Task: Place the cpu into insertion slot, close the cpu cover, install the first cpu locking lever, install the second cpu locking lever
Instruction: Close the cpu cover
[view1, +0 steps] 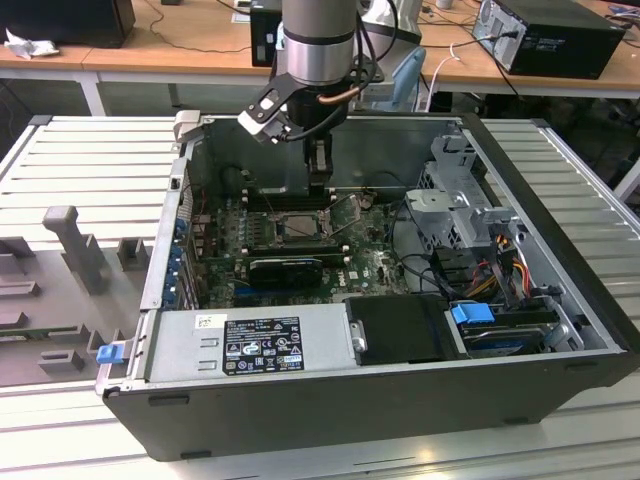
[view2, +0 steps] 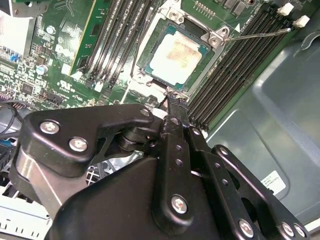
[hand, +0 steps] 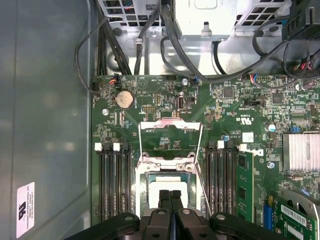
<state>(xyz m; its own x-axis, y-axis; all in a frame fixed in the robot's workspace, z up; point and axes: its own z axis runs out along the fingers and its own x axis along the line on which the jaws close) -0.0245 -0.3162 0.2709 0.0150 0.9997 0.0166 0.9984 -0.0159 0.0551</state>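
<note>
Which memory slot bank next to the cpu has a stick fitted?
The bank farther from the case wall: a green memory stick fills its outer slot. The wall-side bank is empty.

Open computer case (view1: 400, 405) on slatted table (view1: 80, 160); grey power supply (view1: 250, 345) inside; coin battery (hand: 124, 99) on green motherboard (hand: 150, 90).

**Exterior view:** even, diffuse light from above. The pale slatted table (view1: 80, 160) reads bright, while the inside of the computer case (view1: 400, 400) lies in soft shade beneath the arm (view1: 318, 40).

**Second wrist view:** the cpu (view2: 176, 54) face carries a washed-out patch of glare. The black gripper (view2: 170, 95) shows small highlights on its screw heads.

**First wrist view:** a hazy sheen spreads over the grey case wall (hand: 45, 125).
</note>
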